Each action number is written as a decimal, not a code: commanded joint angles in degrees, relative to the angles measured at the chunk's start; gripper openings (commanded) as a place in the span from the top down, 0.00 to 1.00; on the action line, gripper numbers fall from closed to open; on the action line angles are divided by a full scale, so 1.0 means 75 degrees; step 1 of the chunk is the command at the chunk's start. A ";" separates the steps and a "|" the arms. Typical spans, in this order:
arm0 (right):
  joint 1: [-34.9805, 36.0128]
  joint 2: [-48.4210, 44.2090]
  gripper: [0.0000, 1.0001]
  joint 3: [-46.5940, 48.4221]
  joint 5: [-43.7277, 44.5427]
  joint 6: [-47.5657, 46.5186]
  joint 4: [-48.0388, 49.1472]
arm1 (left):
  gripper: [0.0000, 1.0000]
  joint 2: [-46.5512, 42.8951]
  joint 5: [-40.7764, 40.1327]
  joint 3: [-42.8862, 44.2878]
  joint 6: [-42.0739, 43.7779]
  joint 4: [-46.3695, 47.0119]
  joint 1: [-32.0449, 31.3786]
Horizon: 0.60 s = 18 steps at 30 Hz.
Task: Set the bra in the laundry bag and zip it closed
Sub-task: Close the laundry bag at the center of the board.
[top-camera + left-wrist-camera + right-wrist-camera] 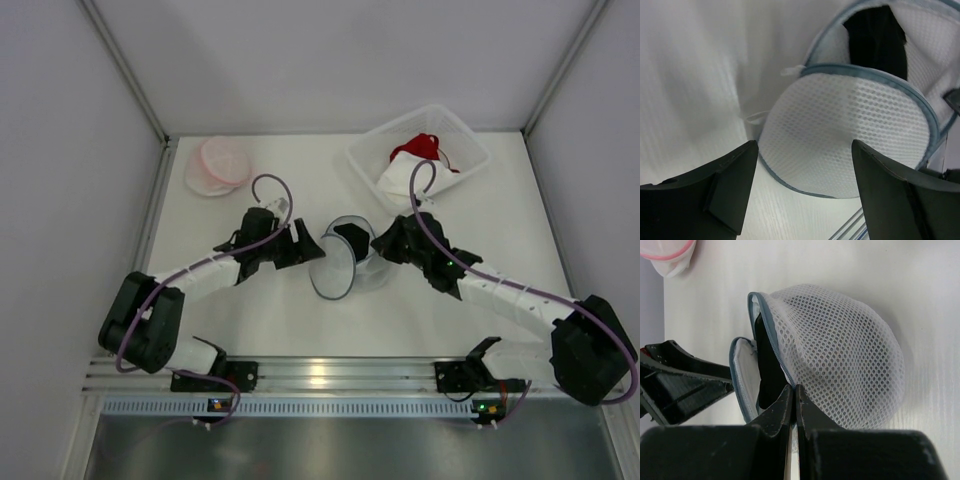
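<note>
1. Laundry bag (pixel 365 270): a white mesh dome with blue-grey trim. It rests on the table (pixel 280 320) nearer the arm bases than the white basket (pixel 460 128), and to the robot's left of that basket.
2. The black bra (pixel 767 360) is already tucked in the bag's mouth, on the side away from the basket. The zip is not yet closed.
3. Handling, as I judge it: the mesh looks very light and soft, and the hoop in the trim gives the only stiffness. It would likely slide or tip under any push, so one side must be pinned while the zip is pulled. The trim at the rim is the best hold, since bare mesh would stretch and snag.
4. The lid flap (pixel 850 135) stands open beside the mouth. A small white tab (pixel 791 70) sits at the rim and may be the zip pull, but I cannot tell.
5. Orientation: the bag lies on its side with its dome toward the basket side and its mouth facing away, toward the left arm. The long axis of the rim's oval runs roughly far-to-near, slightly slanted.
6. The right gripper (pixel 793 390), on the basket side of the bag, has its fingers pressed together on the trimmed rim.
7. The left gripper (pixel 804 150) is spread wide around the lid flap and grasps nothing.
</note>
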 commanded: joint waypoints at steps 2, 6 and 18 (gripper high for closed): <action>-0.0051 0.0000 1.00 0.0444 -0.0038 -0.0169 0.0026 | 0.18 -0.0579 0.0646 -0.0016 0.0964 0.1176 -0.0571; -0.0051 0.0059 1.00 0.0444 -0.0084 -0.0134 0.0084 | 0.15 -0.0533 0.0413 -0.0133 0.1200 0.1281 -0.0958; -0.0063 -0.0105 1.00 0.0456 0.0021 -0.0181 0.0014 | 0.86 0.0276 -0.0408 0.0616 0.0557 0.1235 -0.1474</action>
